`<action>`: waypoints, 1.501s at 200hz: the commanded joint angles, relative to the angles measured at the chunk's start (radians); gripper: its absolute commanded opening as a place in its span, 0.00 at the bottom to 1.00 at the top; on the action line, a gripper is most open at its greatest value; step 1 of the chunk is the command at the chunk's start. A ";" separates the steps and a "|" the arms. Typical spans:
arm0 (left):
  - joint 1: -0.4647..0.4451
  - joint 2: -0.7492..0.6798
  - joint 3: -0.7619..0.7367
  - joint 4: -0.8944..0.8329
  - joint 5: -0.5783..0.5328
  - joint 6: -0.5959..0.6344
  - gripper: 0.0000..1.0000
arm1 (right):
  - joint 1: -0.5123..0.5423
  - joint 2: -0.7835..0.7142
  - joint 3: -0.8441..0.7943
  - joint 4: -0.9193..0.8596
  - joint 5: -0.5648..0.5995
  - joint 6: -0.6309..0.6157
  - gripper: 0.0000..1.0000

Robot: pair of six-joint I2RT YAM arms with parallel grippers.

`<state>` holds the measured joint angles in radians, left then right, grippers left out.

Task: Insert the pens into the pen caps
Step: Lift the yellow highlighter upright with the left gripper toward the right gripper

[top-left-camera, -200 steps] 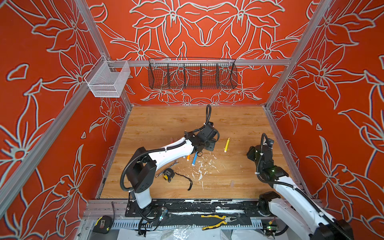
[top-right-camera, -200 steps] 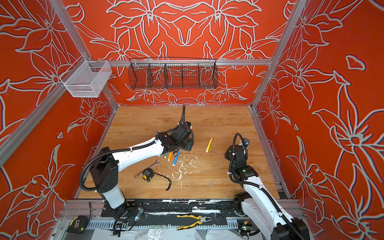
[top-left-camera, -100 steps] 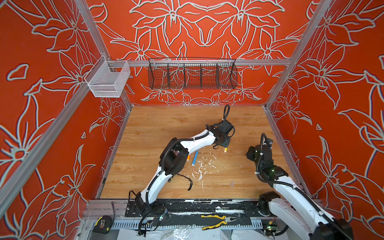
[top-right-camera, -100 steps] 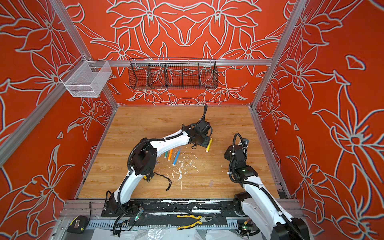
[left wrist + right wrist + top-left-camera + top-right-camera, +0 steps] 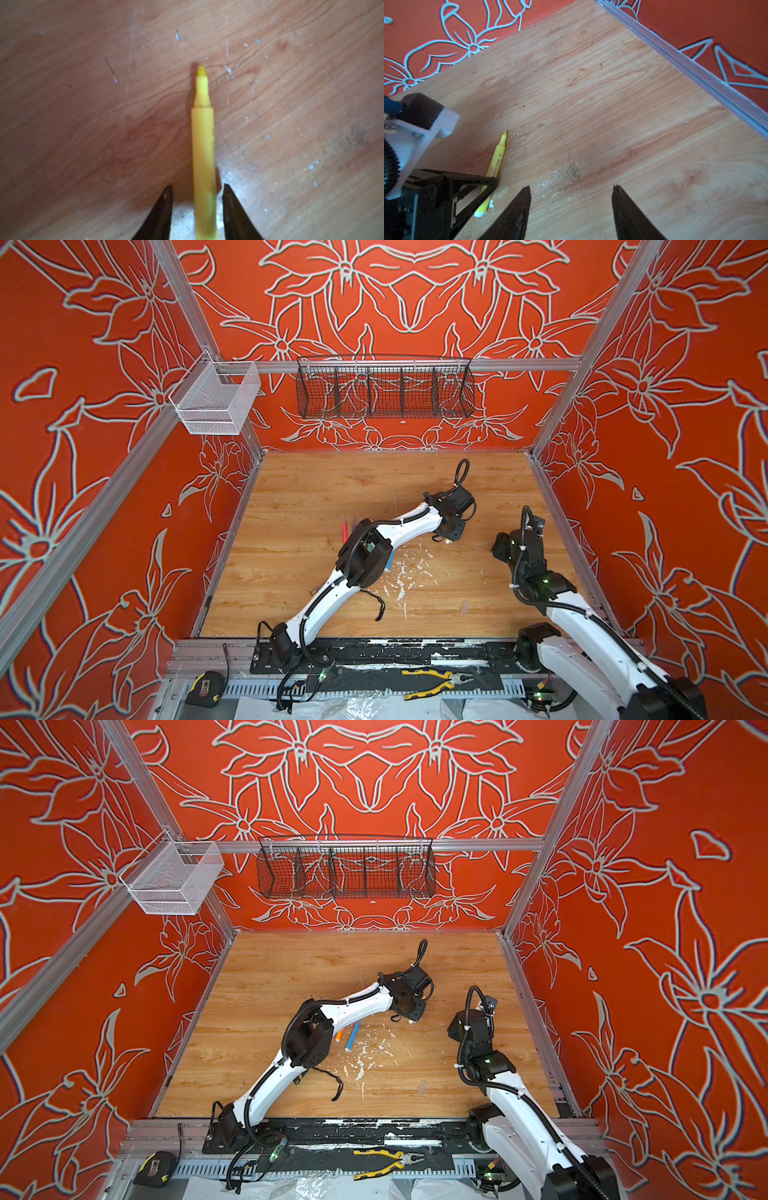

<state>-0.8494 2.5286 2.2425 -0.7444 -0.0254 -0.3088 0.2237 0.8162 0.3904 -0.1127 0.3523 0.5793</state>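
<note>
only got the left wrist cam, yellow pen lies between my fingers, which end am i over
Observer: Seen from the right wrist view, your left gripper straddles the yellow pen near its white end plug, at the far end from the tip.
Operator: and the other arm, holding anything
Observer: No. The right gripper is open, with nothing between its jaws.
</note>
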 commanded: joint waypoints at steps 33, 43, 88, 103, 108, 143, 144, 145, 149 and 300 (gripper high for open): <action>-0.030 0.047 0.018 -0.076 -0.065 0.035 0.23 | -0.004 0.001 -0.008 0.018 -0.014 -0.009 0.64; -0.030 0.054 0.021 -0.080 -0.072 0.036 0.19 | -0.003 0.000 -0.008 0.018 -0.015 -0.009 0.64; -0.030 0.065 0.045 -0.094 -0.106 0.048 0.02 | -0.005 0.003 -0.005 0.018 -0.017 -0.009 0.63; -0.030 0.036 0.040 -0.094 -0.130 0.056 0.00 | -0.004 0.005 -0.001 0.011 -0.018 -0.003 0.62; -0.031 0.016 0.034 -0.095 -0.136 0.060 0.00 | -0.004 0.004 0.006 -0.001 -0.023 0.001 0.61; -0.042 -0.254 -0.229 0.056 -0.173 0.088 0.00 | -0.004 -0.045 0.042 -0.116 -0.236 0.116 0.64; -0.042 -0.264 -0.240 0.064 -0.173 0.089 0.00 | -0.003 -0.049 0.041 -0.115 -0.246 0.120 0.64; -0.042 -0.274 -0.251 0.064 -0.173 0.089 0.00 | -0.003 -0.055 0.040 -0.112 -0.257 0.125 0.65; -0.044 -0.313 -0.298 0.094 -0.171 0.089 0.00 | -0.003 -0.076 0.033 -0.099 -0.292 0.142 0.66; -0.232 -1.031 -1.211 0.742 -0.154 0.172 0.00 | 0.321 -0.146 -0.051 0.364 -0.535 0.465 0.65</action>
<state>-1.0527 1.5650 1.0786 -0.1059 -0.1905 -0.1745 0.5323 0.6434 0.3359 0.1783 -0.2302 1.0096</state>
